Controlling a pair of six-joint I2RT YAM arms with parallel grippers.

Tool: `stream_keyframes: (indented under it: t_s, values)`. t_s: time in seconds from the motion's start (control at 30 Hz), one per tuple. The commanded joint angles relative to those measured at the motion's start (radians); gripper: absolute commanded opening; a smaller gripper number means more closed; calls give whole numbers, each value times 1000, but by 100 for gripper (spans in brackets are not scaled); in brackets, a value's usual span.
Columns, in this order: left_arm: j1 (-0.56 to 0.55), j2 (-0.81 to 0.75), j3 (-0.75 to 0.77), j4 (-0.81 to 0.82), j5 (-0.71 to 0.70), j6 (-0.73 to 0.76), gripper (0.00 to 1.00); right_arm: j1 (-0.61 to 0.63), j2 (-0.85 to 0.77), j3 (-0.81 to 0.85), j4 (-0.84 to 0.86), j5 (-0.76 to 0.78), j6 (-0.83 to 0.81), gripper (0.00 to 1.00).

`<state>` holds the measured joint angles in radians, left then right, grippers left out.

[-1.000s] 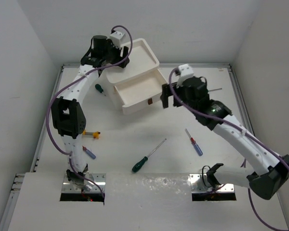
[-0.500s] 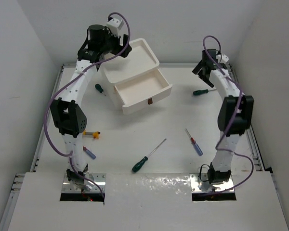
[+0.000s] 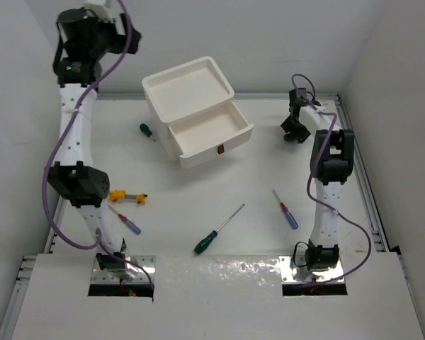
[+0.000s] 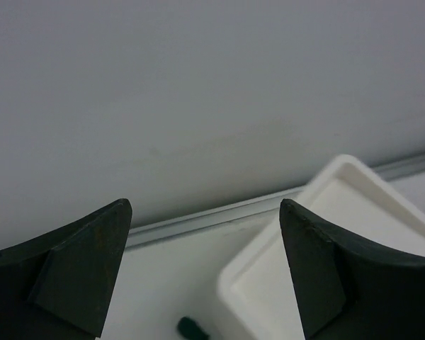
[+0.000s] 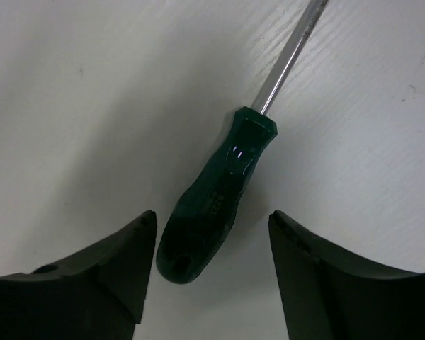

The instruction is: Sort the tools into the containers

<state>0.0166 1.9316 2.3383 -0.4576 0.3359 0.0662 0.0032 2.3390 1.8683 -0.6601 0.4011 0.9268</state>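
Between the jaws of the black right gripper [image 5: 211, 237], a dark-green-handled, silver-shafted screwdriver [image 5: 223, 184] is seen against the plain white table [image 5: 71, 85]. Beyond the jaws of the black left gripper [image 4: 205, 212], a white plastic rimmed drawer unit [image 4: 368, 205] is seen below a plain grey wall [image 4: 198, 85].

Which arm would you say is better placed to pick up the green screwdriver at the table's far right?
Right. The right fingers stand open astride the green screwdriver lying on the table; the left fingers hang high near the wall, empty and far from it.
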Motion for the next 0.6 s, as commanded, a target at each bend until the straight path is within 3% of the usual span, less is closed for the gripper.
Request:
stream_keyframes:
  t_s: [0.0, 0.13, 0.17, 0.27, 0.43, 0.57]
  values:
    - [65, -77, -48, -47, -110, -14, 82, 1, 26, -11, -3, -22, 23, 60]
    - [94, -94, -129, -113, -213, -8, 83, -54, 31, -56, -10, -70, 27, 43]
    - [106, -98, -145, -130, -254, -15, 83, -60, 22, -75, -4, -74, 26, 28]
    - [138, -118, -236, -130, -311, -32, 83, -75, -44, -168, 48, -76, -43, 0]
    - [193, -125, -391, -107, -327, -57, 79, -72, -226, -222, 212, -206, -412, 0]
    - [206, -132, -497, -52, -331, -89, 76, -36, -473, -343, 512, -393, -713, 0]
